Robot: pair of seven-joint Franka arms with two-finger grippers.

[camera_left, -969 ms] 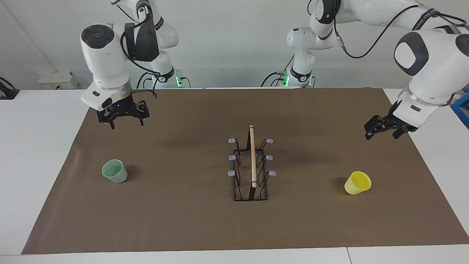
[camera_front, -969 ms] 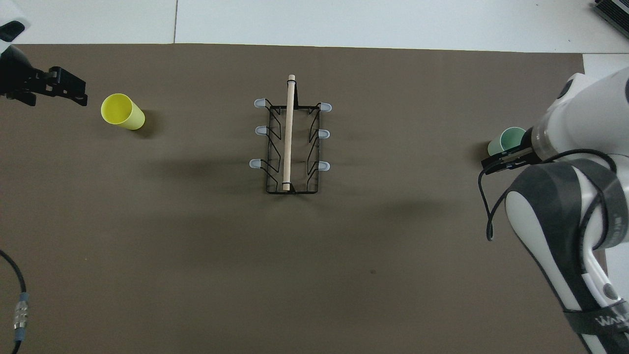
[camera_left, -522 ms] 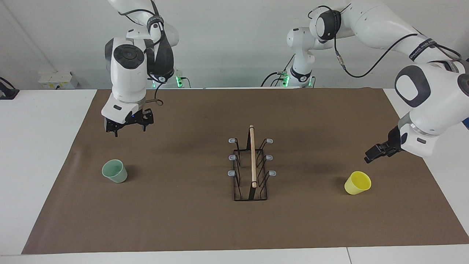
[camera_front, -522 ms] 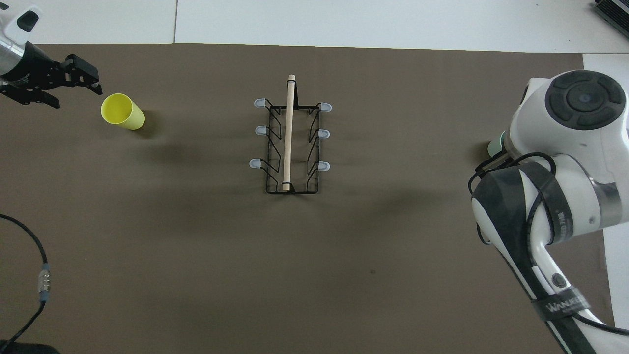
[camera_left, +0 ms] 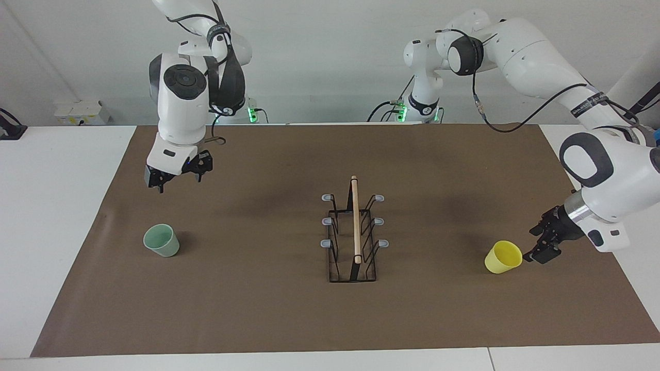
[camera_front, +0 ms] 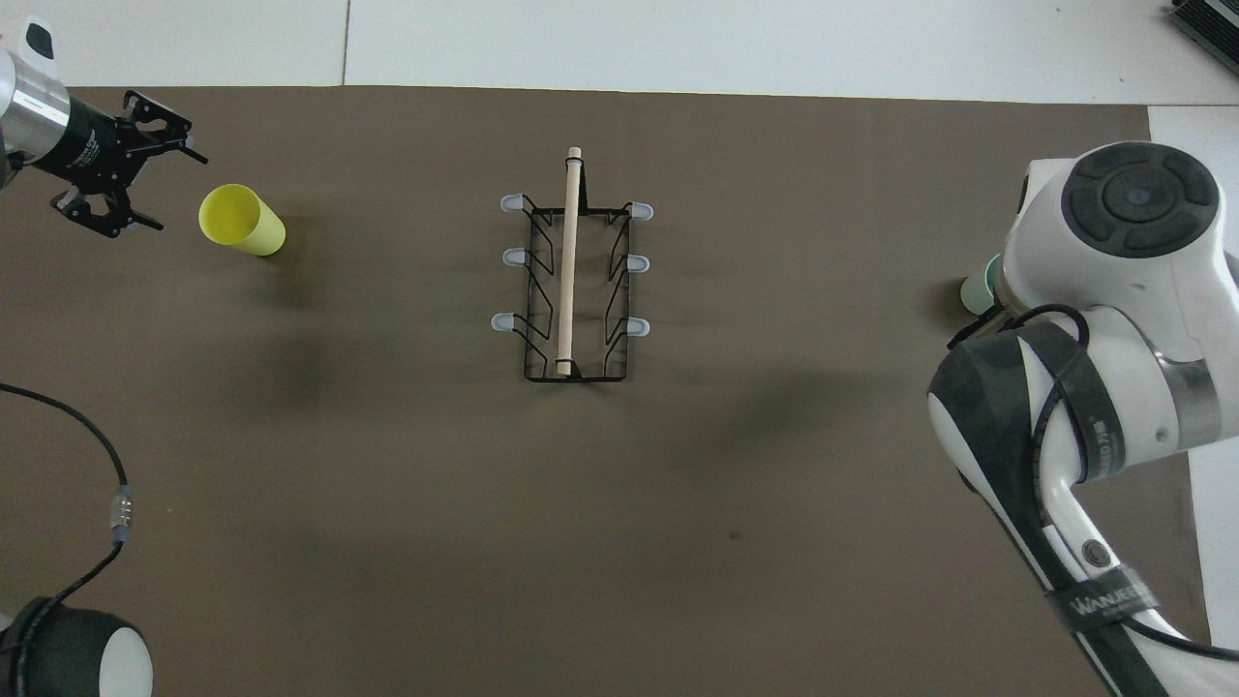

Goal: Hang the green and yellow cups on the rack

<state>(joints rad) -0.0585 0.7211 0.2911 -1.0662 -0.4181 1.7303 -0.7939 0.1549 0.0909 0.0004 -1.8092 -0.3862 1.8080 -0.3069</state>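
Observation:
The yellow cup (camera_left: 502,256) (camera_front: 242,221) stands upright on the brown mat toward the left arm's end of the table. My left gripper (camera_left: 539,248) (camera_front: 177,190) is low beside its rim, open, with nothing between its fingers and not touching the cup. The green cup (camera_left: 162,240) stands toward the right arm's end; in the overhead view only its edge (camera_front: 978,290) shows past the right arm. My right gripper (camera_left: 177,181) hangs open and empty above the mat, well above the green cup. The black wire rack (camera_left: 355,234) (camera_front: 573,281) with its wooden dowel stands mid-mat, nothing on its prongs.
The brown mat (camera_left: 289,309) covers most of the white table (camera_left: 56,206). A small white box (camera_left: 80,111) sits at the table's edge beside the right arm's base. A black cable (camera_front: 92,455) hangs over the mat by the left arm's base.
My left gripper has come down from above the mat to beside the yellow cup and turned. The right arm's wrist has turned and its gripper has sunk slightly. Cups and rack have not moved.

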